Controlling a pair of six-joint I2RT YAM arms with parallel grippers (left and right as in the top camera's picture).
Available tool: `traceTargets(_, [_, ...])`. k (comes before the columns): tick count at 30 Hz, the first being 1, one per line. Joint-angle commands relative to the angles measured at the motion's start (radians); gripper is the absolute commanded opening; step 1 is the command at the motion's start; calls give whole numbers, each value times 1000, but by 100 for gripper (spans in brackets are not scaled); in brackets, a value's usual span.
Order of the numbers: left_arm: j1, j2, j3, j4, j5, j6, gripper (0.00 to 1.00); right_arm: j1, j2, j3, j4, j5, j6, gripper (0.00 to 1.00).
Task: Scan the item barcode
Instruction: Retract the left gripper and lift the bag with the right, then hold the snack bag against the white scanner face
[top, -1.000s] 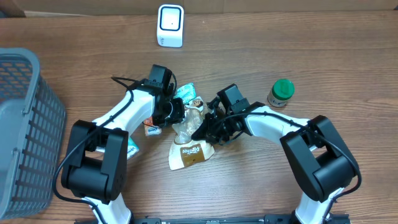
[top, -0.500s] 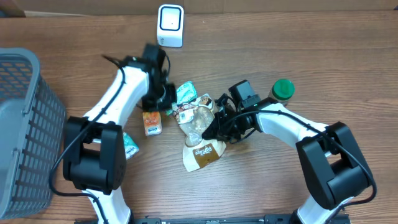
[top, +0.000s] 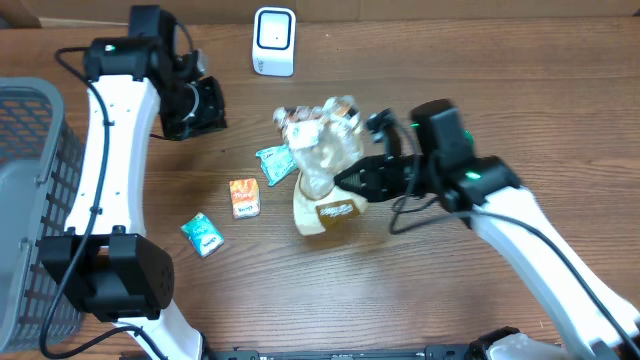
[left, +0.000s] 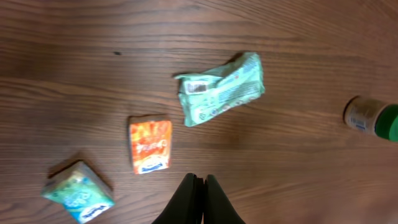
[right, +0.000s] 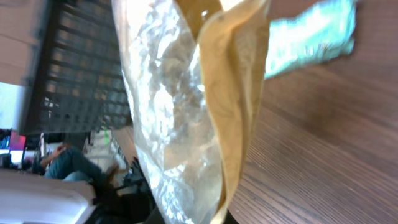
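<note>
The grey basket (top: 30, 200) sits well off to the outer side of the left gripper (top: 210, 105), which is high over the table (top: 450, 300) with its jaws pressed together on nothing. The right gripper (top: 345, 181) is clamped on the lower part of the crumpled clear-and-tan snack bag (top: 320, 150), so the bag stands just ahead of its fingertips, with the white scanner (top: 273, 40) farther out beyond it. A green packet (top: 273, 165) lies just past the bag from the right gripper, and an orange packet (top: 245, 197) and a small teal carton (top: 203, 234) lie farther that way, each apart from the others.
</note>
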Motion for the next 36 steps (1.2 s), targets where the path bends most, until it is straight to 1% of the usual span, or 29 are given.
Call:
traceTargets(1, [84,-10,15,3,30,100,4,-67,-124,27,-44,-37,-22,4])
traceTargets(4, [156,-10,15,3,29,201,4,-100,-165,27,-71,-140,-22,4])
traceTargets(8, [233,-10,15,3,26,228,4,-100,-171,27,-67,-183,-17,4])
traceTargets(10, [270,-10,15,3,27,227,12,-101,-171,29,-60,-186,-8,4])
traceTargets(11, [287,-10,15,3,27,227,25,-100,-171,43,-59,-186,10,4])
traceTargets(13, [298,-10,15,-2,26,228,45,-100,-170,77,-60,-185,32,4])
traceTargets(14, [298,-10,15,-5,26,228,56,-100,-167,97,-60,-185,44,4])
traceTargets(16, [297,-10,14,-5,26,228,65,-100,-144,176,-101,-160,61,4])
traceTargets(17, [297,-10,14,-5,26,228,72,-99,-122,228,-143,-128,57,4])
traceTargets(18, [297,-10,14,-5,27,227,82,-97,-98,278,-189,-92,47,4])
traceTargets(19, [297,-10,14,-5,27,227,100,-86,-55,367,-275,-18,16,4])
traceTargets(20, [297,-10,14,-5,27,227,100,-76,-23,430,-332,37,-5,4])
traceTargets(21, [297,-10,14,-5,27,228,100,-55,38,542,-424,142,-40,4])
traceTargets(22, [297,-10,14,-5,27,228,100,-40,80,614,-474,211,-54,4])
traceTargets(23, [297,-10,14,-4,27,228,100,-18,149,727,-541,301,-78,4])
traceTargets(24, [297,-10,14,-4,26,228,100,-6,190,789,-570,349,-91,4])
traceTargets(25, [297,-10,14,-4,26,228,100,17,274,911,-618,444,-112,4])
traceTargets(27, [297,-10,14,-4,26,228,100,47,387,1044,-640,562,-149,4])
traceTargets(28, [297,-10,14,-4,25,228,100,57,421,1076,-634,610,-164,4])
traceTargets(29, [297,-10,14,-4,2,228,100,77,477,1106,-592,720,-188,4])
traceTargets(32, [297,-10,14,-4,-53,228,100,120,573,1106,-417,1001,-242,4])
traceTargets(33, [297,-10,14,-4,-54,228,100,127,596,1106,-373,1051,-269,4])
traceTargets(34, [297,-10,14,-4,-54,228,100,143,640,1106,-276,1138,-353,4])
traceTargets(36, [297,-10,14,-4,-54,228,100,162,706,1106,-128,1240,-524,4])
